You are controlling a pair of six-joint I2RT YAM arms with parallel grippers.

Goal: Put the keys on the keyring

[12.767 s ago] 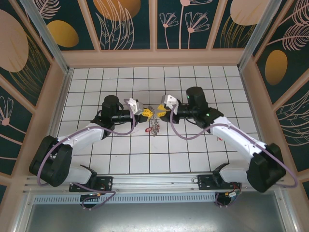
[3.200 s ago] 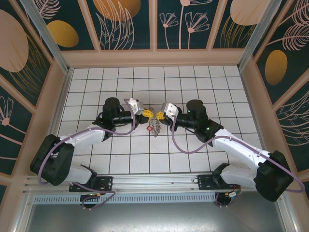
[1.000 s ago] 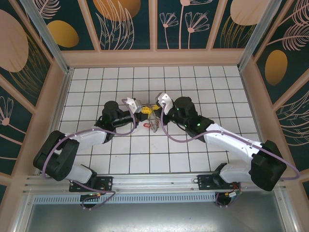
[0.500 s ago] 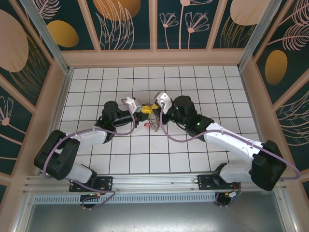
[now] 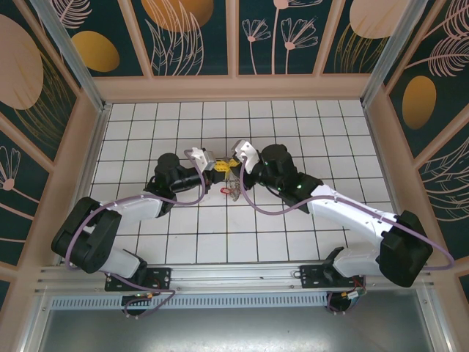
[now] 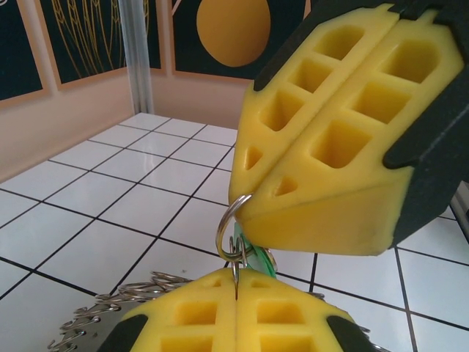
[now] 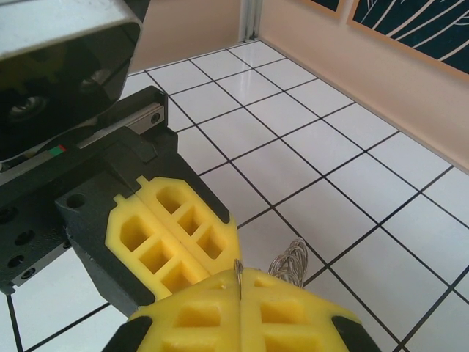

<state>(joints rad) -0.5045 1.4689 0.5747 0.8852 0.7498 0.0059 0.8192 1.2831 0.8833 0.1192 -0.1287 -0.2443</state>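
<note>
Right gripper [image 6: 249, 202]: fingers pressed together, tips pinching small wire loop [image 6: 220, 227]. Left gripper [image 6: 236, 287]: facing it tip to tip, nearly touching, fingers together on thin silvery strip, likely key [image 6: 235, 275]. Strip's long axis runs from left fingertips toward loop. Green tag [image 6: 254, 258] just behind loop. Keyring [image 6: 110, 312] hanging in the air below both fingertip pairs, about equally near both arms.

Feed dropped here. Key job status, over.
Left gripper shut on thin metal piece hanging from small silvery split ring; right gripper shut on that ring. Red-tagged silvery key bundle hanging beneath. Nothing blocking.
</note>
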